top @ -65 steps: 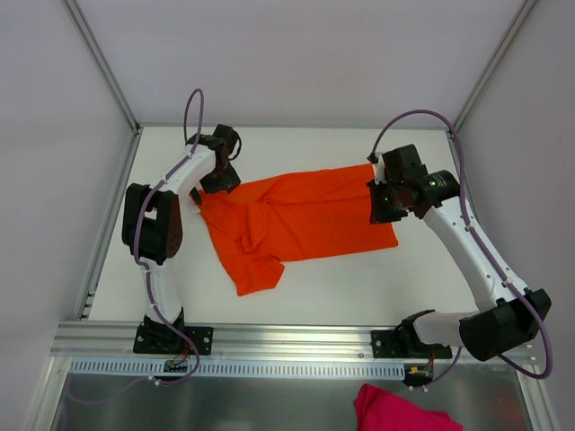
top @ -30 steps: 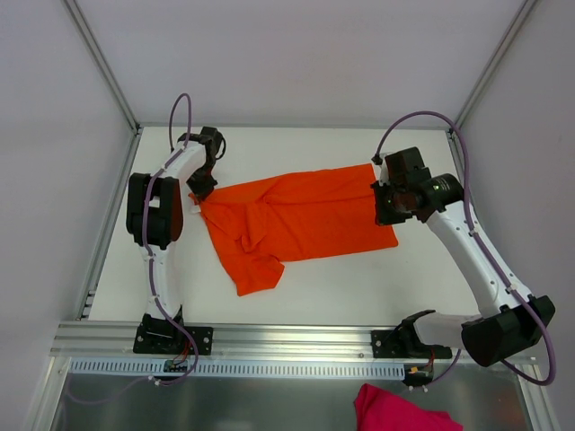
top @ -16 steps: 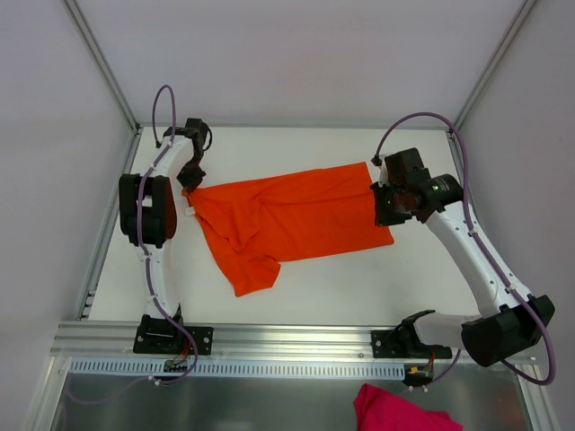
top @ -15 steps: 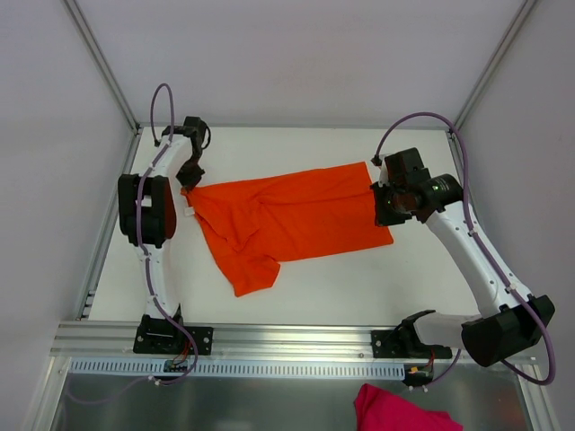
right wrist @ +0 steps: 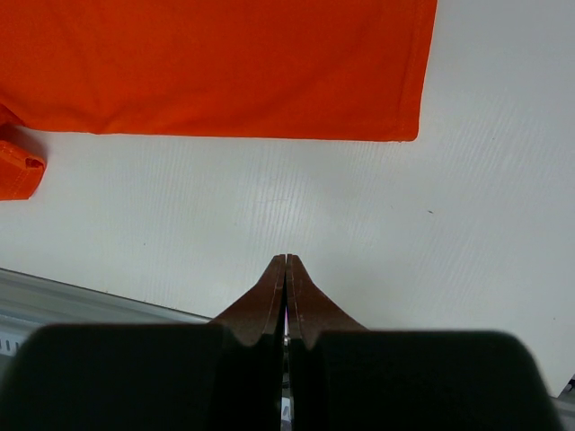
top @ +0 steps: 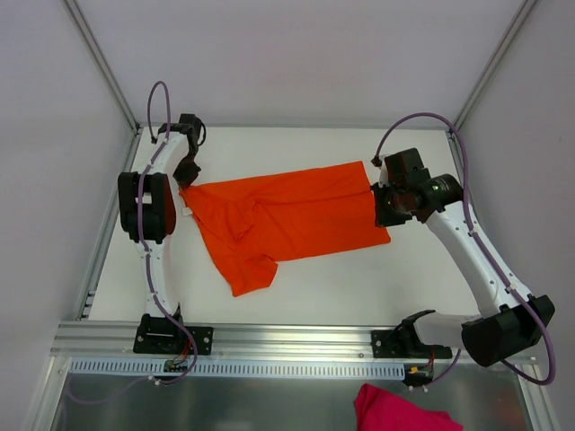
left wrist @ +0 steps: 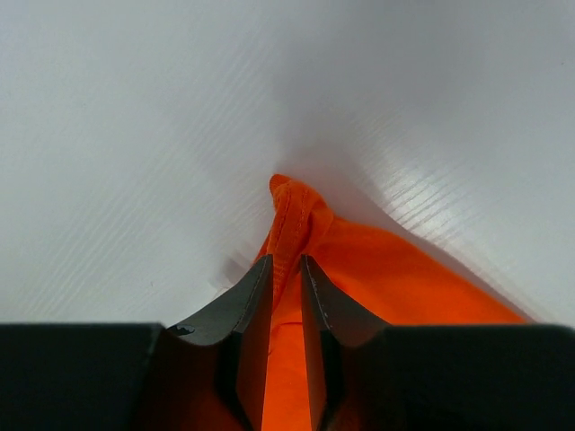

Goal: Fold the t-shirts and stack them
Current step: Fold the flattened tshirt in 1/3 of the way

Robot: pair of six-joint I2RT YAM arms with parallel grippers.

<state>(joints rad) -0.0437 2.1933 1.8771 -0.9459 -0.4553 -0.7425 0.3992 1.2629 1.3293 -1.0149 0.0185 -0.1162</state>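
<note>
The t-shirt [top: 296,211] looked limp and light, best taken by its hems. The left gripper [left wrist: 286,262] pinched its bunched nine-o'clock edge, while the right gripper [right wrist: 286,260] was pressed together, empty, at three o'clock.

The widest free lane I see is the near strip of the surface [top: 359,278], between the orange t-shirt [top: 296,215] and the metal rail [top: 296,337]. Only a sleeve [top: 247,274] juts into it on the left. A narrower bare band runs behind the t-shirt, up to the back wall [top: 296,72]. My left gripper [top: 186,175] sits cramped in the far left corner, near the left wall [top: 54,180], with the left arm [top: 144,215] lining that edge. The right arm [top: 476,260] slants across the right side and blocks passage there.
</note>
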